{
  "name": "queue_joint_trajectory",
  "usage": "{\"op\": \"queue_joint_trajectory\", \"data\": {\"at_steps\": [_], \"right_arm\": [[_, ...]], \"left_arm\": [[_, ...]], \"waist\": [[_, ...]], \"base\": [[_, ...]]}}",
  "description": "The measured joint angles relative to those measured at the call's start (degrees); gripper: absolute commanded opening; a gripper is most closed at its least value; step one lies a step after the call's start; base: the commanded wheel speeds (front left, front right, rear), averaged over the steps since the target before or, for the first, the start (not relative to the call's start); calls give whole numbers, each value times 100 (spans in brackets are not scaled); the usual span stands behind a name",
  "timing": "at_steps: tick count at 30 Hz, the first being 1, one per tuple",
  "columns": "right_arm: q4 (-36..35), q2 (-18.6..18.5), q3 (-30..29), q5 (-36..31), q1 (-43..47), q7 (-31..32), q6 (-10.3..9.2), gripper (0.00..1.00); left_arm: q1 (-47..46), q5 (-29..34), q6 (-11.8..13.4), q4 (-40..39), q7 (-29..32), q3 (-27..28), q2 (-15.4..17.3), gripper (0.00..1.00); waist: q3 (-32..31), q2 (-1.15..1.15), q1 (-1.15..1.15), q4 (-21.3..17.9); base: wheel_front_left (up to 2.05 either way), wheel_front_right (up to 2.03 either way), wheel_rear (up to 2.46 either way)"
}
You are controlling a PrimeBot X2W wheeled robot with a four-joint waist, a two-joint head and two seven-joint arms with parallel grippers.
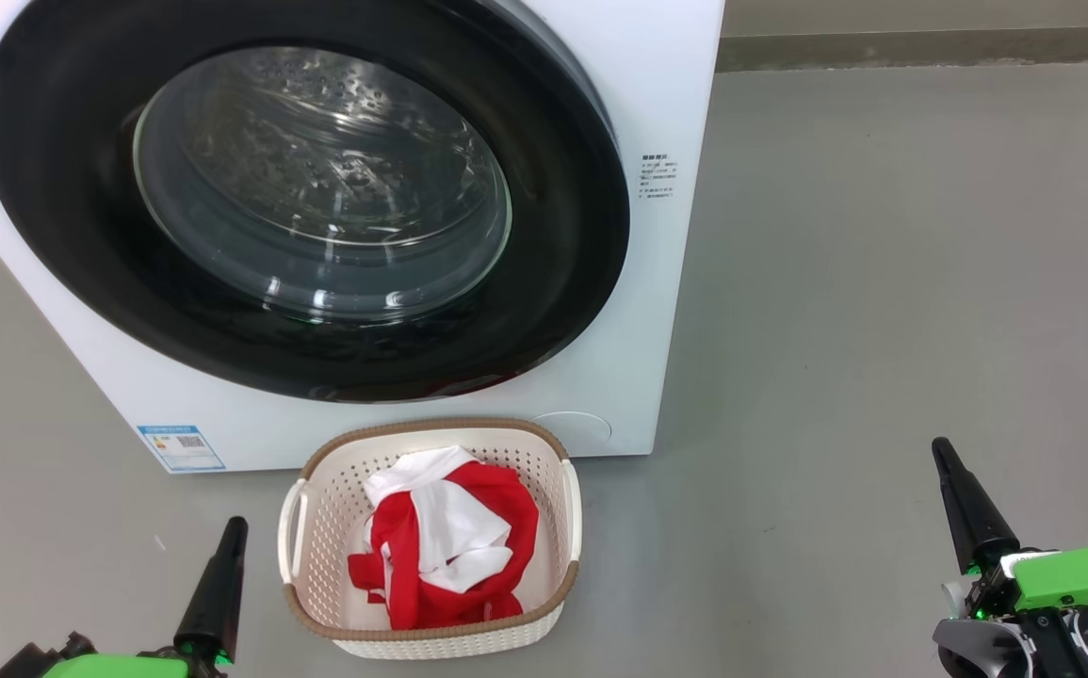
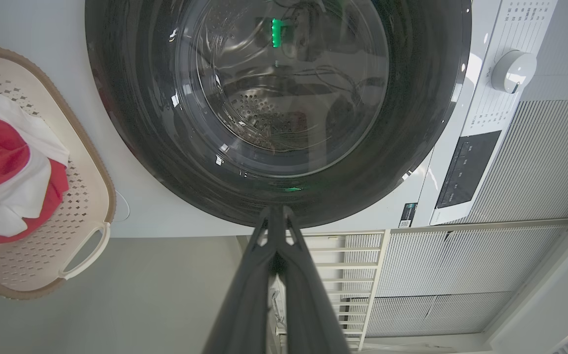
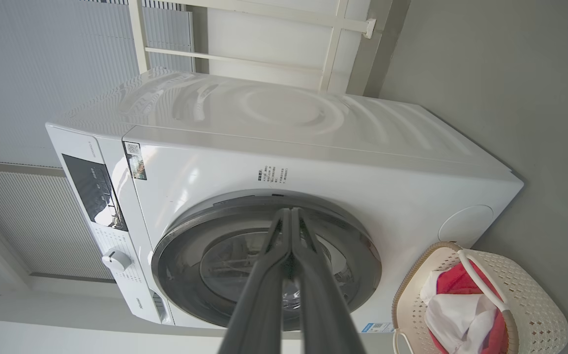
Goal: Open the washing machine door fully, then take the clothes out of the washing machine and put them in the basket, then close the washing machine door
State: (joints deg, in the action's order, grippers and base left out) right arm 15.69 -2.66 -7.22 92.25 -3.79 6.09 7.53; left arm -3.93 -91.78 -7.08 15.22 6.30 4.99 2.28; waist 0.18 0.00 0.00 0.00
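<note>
The white washing machine (image 1: 666, 282) (image 3: 313, 147) stands ahead with its round black-rimmed door (image 1: 317, 207) (image 2: 279, 108) (image 3: 264, 265) closed flat against the front. Through the glass I see the steel drum. On the floor in front sits the cream basket (image 1: 317, 527) (image 2: 82, 206) (image 3: 534, 314), holding the red and white clothes (image 1: 449, 546) (image 2: 8, 172) (image 3: 456, 314). My left gripper (image 1: 237, 521) (image 2: 276, 209) is shut and empty, low to the left of the basket. My right gripper (image 1: 939, 444) (image 3: 291, 210) is shut and empty, well to the right of the basket.
Grey floor (image 1: 883, 282) spreads wide to the right of the machine. A blue label (image 1: 181, 447) marks the machine's lower left corner. The control panel with a white knob (image 2: 512, 71) (image 3: 115, 259) is at the machine's top. A white railing (image 2: 352, 265) and ribbed wall lie behind.
</note>
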Motion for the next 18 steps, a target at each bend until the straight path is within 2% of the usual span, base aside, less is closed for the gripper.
{"op": "queue_joint_trajectory", "data": {"at_steps": [18], "right_arm": [[0, 3, -4, 0, 0, 4, 0, 0]], "left_arm": [[0, 0, 0, 0, 0, -1, 0, 0]], "waist": [[0, 0, 0, 0]], "base": [[0, 0, 0]]}}
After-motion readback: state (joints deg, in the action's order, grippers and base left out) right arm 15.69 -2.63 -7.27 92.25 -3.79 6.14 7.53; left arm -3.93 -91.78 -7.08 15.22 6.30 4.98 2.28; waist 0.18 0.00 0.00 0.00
